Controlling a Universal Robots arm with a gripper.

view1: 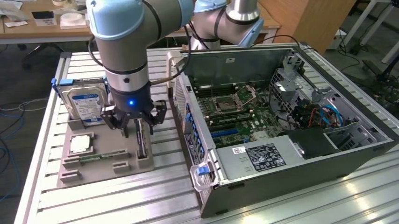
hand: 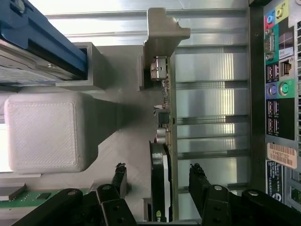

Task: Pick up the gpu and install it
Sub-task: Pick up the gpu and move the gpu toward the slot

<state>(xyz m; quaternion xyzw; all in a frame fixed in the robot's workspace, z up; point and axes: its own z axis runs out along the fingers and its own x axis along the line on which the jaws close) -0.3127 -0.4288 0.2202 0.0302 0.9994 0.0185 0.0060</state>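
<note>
Above the grey tray (view1: 100, 176), tool (hand: 159, 172) wide open astride the upright gpu (hand: 160, 195)

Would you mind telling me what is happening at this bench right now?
The robot arm's gripper hangs open over the gpu, a finger on either side of the card. The gpu stands on edge in its slot in the grey holder, not yet gripped. The computer case lies open beside the holder.
</note>
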